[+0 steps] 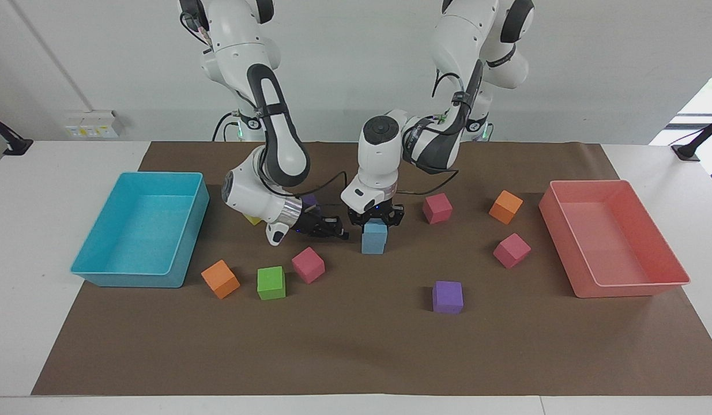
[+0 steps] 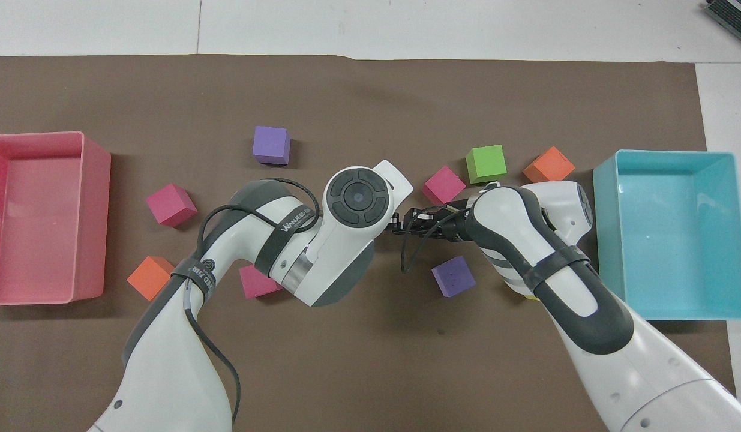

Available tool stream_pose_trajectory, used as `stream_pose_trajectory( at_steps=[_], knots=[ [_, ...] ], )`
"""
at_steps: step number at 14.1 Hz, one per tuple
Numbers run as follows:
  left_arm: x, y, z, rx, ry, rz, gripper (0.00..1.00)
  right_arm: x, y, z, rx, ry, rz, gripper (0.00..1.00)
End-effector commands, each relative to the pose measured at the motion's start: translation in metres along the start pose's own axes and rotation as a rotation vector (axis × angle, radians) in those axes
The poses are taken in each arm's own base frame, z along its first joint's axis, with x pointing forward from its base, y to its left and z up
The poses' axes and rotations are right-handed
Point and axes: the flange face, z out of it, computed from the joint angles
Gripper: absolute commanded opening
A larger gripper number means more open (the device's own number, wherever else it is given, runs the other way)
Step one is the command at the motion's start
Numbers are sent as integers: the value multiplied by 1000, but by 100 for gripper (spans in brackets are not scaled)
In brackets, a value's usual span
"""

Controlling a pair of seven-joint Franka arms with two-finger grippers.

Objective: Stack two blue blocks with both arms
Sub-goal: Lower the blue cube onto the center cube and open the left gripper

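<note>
Two light blue blocks stand stacked at the middle of the mat, the upper one (image 1: 375,232) on the lower one (image 1: 372,248). My left gripper (image 1: 375,225) comes straight down onto the stack and is shut on the upper blue block. My right gripper (image 1: 339,233) lies low and sideways, shut and empty, its tip just beside the stack on the right arm's side. In the overhead view the left arm's wrist hides both blue blocks and the left gripper; the right gripper (image 2: 399,225) shows beside that wrist.
A teal tray (image 1: 102,271) sits at the right arm's end, a pink tray (image 1: 632,285) at the left arm's end. Loose cubes lie around the stack: orange (image 1: 220,278), green (image 1: 271,282), pink (image 1: 308,264), purple (image 1: 447,297), pink (image 1: 511,250), orange (image 1: 505,206), pink (image 1: 437,208).
</note>
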Motion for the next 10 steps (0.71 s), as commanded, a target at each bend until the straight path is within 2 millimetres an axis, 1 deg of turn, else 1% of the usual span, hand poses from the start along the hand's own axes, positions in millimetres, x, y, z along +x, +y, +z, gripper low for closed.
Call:
stream_pose_trajectory(
  at_steps=[1, 10],
  knots=[
    [-9, -1, -7, -6, 2, -11, 0, 0, 0, 0, 14, 25, -14, 0],
    [-9, 1, -8, -17, 15, -19, 0, 0, 0, 2, 14, 22, -15, 0]
  ],
)
